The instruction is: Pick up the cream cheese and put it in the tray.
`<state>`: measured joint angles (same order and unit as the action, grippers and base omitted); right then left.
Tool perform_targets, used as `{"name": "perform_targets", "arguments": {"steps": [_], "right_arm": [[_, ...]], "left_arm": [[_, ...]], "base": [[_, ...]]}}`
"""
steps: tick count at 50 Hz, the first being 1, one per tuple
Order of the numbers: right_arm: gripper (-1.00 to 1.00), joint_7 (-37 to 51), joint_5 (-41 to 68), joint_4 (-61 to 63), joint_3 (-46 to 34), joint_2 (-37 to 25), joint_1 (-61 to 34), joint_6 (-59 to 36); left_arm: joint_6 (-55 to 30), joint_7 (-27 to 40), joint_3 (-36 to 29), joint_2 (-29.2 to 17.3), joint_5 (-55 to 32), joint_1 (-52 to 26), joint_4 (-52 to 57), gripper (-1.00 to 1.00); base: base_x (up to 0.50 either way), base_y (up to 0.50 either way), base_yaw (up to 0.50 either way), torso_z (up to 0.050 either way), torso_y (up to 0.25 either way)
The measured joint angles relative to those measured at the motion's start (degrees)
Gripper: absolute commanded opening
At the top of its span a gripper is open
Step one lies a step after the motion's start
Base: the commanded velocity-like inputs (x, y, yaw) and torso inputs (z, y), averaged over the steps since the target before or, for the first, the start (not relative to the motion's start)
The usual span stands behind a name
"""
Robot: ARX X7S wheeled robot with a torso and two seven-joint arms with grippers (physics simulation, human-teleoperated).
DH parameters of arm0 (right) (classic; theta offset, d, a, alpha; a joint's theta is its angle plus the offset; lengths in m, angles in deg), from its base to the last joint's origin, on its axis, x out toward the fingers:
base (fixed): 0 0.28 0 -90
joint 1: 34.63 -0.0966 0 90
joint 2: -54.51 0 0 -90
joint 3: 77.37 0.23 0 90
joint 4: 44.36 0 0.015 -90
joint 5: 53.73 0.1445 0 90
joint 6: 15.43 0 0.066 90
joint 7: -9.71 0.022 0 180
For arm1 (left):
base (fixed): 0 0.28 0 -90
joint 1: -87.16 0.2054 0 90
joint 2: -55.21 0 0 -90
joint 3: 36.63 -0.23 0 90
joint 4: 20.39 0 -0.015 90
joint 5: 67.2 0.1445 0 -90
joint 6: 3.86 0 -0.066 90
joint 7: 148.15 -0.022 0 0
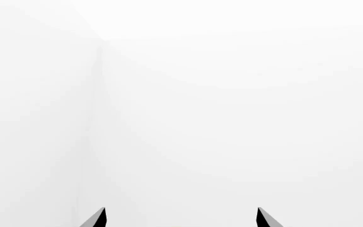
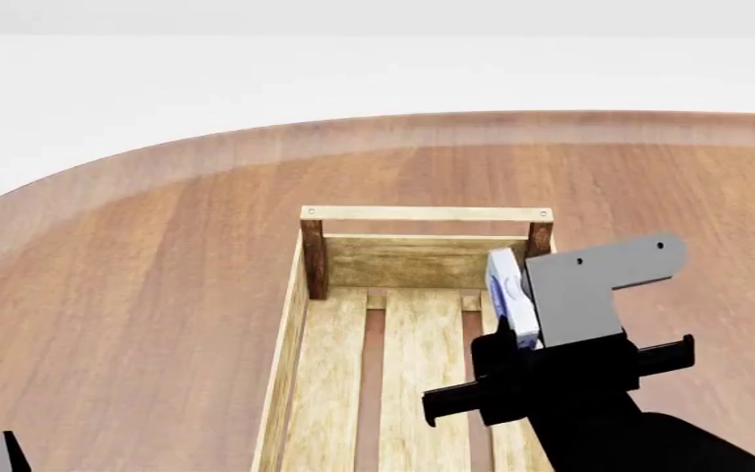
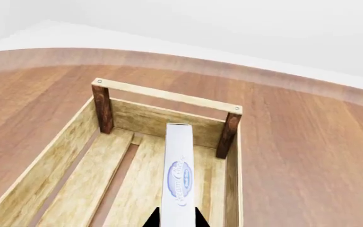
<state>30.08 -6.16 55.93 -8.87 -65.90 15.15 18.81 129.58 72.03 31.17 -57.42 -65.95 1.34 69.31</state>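
Observation:
The cream cheese (image 3: 180, 170), a flat white box with a blue oval logo, stands on edge between the fingers of my right gripper (image 3: 177, 218), which is shut on it. It hangs over the far right part of the tray (image 3: 168, 96), a pale wooden crate with a slatted bottom and dark corner posts. From the head camera the cream cheese (image 2: 510, 295) shows beside the grey plate of my right gripper (image 2: 525, 329), inside the tray's (image 2: 424, 213) outline near its far right post. My left gripper (image 1: 181, 217) is open, facing only white background.
The tray sits on a round brown wooden table (image 2: 154, 265). The table's curved far edge (image 2: 391, 120) meets a white floor and wall. A fingertip (image 2: 11, 450) of my left gripper shows at the lower left of the head view.

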Motion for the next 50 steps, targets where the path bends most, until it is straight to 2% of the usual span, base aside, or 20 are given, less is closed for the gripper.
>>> {"name": "perform_targets", "arguments": {"steps": [50], "right_arm": [[-1.00,-5.14,-0.91,-9.83,-4.48,6.12,-3.66,2.54]], "left_arm": [[-0.35,0.56,-0.32,-0.30,0.25,-0.13,0.10,1.00]], "base": [[0.00,0.00,0.00,0.000,0.001]]}}
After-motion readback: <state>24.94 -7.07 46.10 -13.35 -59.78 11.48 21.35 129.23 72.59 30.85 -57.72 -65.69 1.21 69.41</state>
